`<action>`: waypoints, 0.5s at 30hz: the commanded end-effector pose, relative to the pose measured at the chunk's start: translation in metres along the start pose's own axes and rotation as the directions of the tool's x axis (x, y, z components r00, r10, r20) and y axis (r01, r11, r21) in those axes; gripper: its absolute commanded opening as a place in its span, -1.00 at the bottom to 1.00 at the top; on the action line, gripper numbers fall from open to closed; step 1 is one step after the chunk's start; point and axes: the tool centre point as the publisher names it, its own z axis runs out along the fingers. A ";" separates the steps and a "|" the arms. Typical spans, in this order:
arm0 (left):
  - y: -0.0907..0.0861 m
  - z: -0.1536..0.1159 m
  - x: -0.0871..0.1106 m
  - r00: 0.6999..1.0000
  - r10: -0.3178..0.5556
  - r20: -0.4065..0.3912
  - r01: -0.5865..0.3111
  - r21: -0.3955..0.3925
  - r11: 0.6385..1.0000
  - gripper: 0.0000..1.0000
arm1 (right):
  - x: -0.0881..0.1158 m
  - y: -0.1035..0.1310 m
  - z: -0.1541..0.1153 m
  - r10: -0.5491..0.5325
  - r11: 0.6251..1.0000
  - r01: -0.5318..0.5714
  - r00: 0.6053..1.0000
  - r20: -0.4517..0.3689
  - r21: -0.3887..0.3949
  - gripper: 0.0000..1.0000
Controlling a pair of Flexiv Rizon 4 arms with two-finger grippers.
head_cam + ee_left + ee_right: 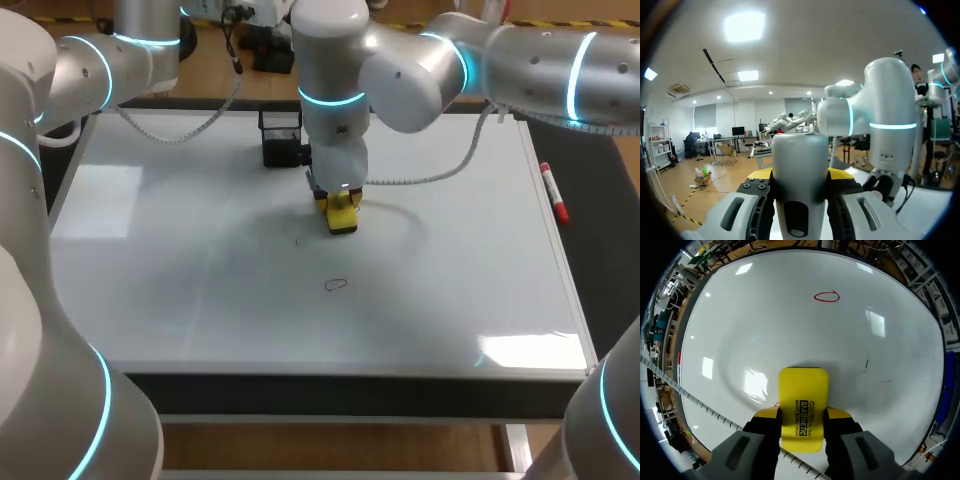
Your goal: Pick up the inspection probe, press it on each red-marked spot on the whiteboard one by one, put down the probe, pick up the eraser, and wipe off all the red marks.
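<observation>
Within right gripper (pixel 802 414), eraser (pixel 803 390) points lengthwise ahead; left gripper (pixel 800 176) clasps probe (pixel 800 152).

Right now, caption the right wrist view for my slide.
Right end effector grips yellow block eraser on whiteboard, red oval mark ahead.

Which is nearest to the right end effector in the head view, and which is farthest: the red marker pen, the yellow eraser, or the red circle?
1. yellow eraser: gripped in the right end effector itself.
2. red circle: on the whiteboard, toward its near edge.
3. red marker pen: far off, beside the board's right edge.
</observation>
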 end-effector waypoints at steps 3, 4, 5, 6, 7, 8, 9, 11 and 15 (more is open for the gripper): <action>0.002 -0.003 -0.007 0.995 -0.001 -0.102 0.002 0.007 1.000 -1.00 | 0.014 -0.001 0.005 0.022 1.000 -0.022 1.000 -0.003 -0.011 -1.00; 0.002 -0.003 -0.007 0.995 -0.001 -0.102 0.002 0.007 1.000 -1.00 | 0.017 -0.001 0.006 0.027 1.000 -0.027 1.000 -0.004 -0.012 -1.00; 0.002 -0.003 -0.007 0.995 -0.001 -0.102 0.002 0.007 1.000 -1.00 | 0.020 0.000 0.006 0.034 0.999 -0.034 0.999 -0.005 -0.014 -1.00; 0.002 -0.003 -0.007 0.995 -0.001 -0.102 0.002 0.007 1.000 -1.00 | 0.023 0.001 0.007 0.041 0.999 -0.041 0.999 -0.005 -0.015 -1.00; 0.002 -0.003 -0.007 0.995 -0.001 -0.102 0.002 0.007 1.000 -1.00 | 0.027 0.001 0.008 0.048 0.999 -0.048 0.999 -0.005 -0.016 -1.00; 0.002 -0.003 -0.007 0.995 -0.001 -0.102 0.002 0.007 1.000 -1.00 | 0.029 0.002 0.008 0.054 0.998 -0.054 0.999 -0.006 -0.016 -1.00; 0.002 -0.003 -0.007 0.995 -0.001 -0.102 0.002 0.007 1.000 -1.00 | 0.033 0.003 0.008 0.063 0.998 -0.063 0.998 -0.007 -0.017 -1.00; 0.002 -0.003 -0.007 0.995 -0.001 -0.102 0.002 0.007 1.000 -1.00 | 0.041 0.004 0.009 0.080 0.997 -0.081 0.997 -0.008 -0.018 -1.00; 0.002 -0.003 -0.007 0.995 -0.001 -0.102 0.002 0.007 1.000 -1.00 | 0.056 0.008 0.012 0.114 0.993 -0.114 0.993 -0.011 -0.022 -1.00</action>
